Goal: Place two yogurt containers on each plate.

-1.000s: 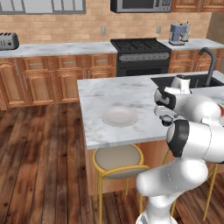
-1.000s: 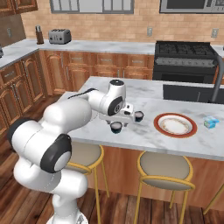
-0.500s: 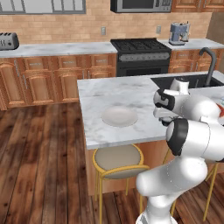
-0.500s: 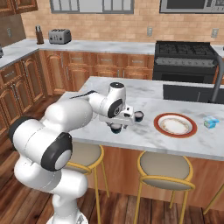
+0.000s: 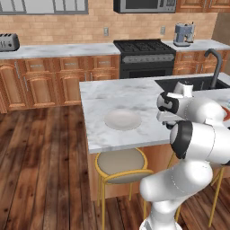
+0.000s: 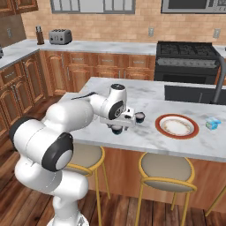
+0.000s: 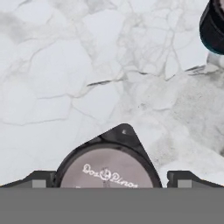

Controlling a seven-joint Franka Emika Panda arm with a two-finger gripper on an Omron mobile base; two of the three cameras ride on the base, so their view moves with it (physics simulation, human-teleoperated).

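Claw (image 7: 107,179) barely shifted, spread over dark yogurt cup (image 7: 107,168), red-rimmed plate (image 6: 176,126) right

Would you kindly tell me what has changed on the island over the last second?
Almost nothing visibly changed. The gripper hangs open over a dark yogurt cup on the marble island, as before, with nothing taken hold of or let go. The red-rimmed plate, the pale plate and the light blue container stayed where they were.
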